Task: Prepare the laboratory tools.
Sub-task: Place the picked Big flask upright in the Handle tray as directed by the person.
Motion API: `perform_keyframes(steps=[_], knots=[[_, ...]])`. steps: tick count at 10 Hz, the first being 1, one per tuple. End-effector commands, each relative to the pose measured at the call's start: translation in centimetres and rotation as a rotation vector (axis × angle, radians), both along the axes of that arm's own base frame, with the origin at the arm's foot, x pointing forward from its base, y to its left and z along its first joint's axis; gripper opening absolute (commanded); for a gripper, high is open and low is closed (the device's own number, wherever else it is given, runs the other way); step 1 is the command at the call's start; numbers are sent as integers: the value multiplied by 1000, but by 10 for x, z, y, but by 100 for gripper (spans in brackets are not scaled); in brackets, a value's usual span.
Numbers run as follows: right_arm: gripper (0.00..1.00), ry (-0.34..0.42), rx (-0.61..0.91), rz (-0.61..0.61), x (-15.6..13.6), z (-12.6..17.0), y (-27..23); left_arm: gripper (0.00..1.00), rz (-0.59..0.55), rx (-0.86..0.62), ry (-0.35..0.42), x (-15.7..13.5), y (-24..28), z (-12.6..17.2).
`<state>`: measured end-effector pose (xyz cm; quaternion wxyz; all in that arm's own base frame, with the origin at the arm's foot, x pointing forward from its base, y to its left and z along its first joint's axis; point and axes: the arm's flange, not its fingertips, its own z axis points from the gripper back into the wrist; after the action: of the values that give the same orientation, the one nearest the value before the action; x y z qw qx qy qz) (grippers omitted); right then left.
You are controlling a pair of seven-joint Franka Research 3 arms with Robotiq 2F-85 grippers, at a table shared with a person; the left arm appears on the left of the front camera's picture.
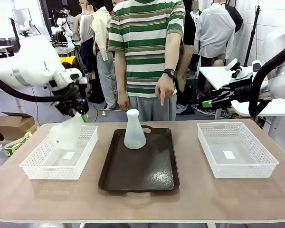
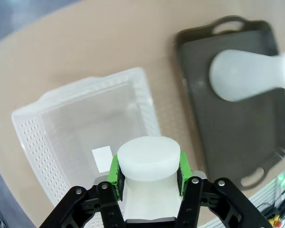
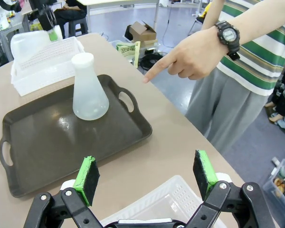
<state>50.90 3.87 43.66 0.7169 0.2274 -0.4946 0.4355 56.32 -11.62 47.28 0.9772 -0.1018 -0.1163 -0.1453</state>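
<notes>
The left gripper [image 1: 77,110] has one flask [image 1: 68,132] clamped by the neck — in the left wrist view its green pads [image 2: 115,171] press on both sides of the white neck, fingers closed tight against it. In the front view that held flask hangs tilted, its wide base lowest, over the left basket [image 1: 38,168], which sits just left of the dark brown tray [image 1: 109,178] on the worktop [image 1: 190,199]. From the wrist camera the basket [image 2: 28,137] lies open below the flask's mouth [image 2: 147,156], a small white label [image 2: 102,158] on its floor.

The second flask [image 1: 134,129] stands upright on the tray, toward its far end and just left of the tray's middle. The right wrist view catches it too [image 3: 89,88], base flat on the dark surface of the tray [image 3: 47,147].

The person's hand [image 1: 165,89], watch [image 1: 169,73] on the wrist, points a finger down toward the tray's far edge — seen closer from the right wrist [image 3: 190,56].

The right gripper [image 3: 146,175] holds nothing; its green-padded fingers are spread wide, held up by the far left corner of the right basket [image 3: 166,199], off to the tray's right. In the front view that basket [image 1: 266,166] sits well apart from the tray.
</notes>
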Motion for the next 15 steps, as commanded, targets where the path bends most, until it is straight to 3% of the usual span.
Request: perform_keyframes(steps=[1,3,6,7,8,9,10,12,13,15], knots=[[100,15,-5,-2,-1,1,0,0,-131,-91,-42,-15,20,19],[100,15,-5,-2,-1,1,0,0,-589,-352,-101,-49,23,54],[100,15,-5,-2,-1,1,0,0,-955,-657,-52,-62,36,61],[100,15,-5,-2,-1,1,0,0,-1018,-709,-44,-61,39,60],[100,15,-5,-2,-1,1,0,0,-1007,-734,-47,-58,38,55],[100,15,-5,-2,-1,1,0,0,-870,-719,-41,-50,38,47],[100,15,-5,-2,-1,1,0,0,-972,-679,-139,-80,30,56],[100,15,-5,-2,-1,1,0,0,-972,-679,-139,-80,30,56],[100,15,-5,-2,-1,1,0,0,-976,-713,-97,-71,35,44],[100,15,-5,-2,-1,1,0,0,-1212,-794,-153,-71,14,1]])
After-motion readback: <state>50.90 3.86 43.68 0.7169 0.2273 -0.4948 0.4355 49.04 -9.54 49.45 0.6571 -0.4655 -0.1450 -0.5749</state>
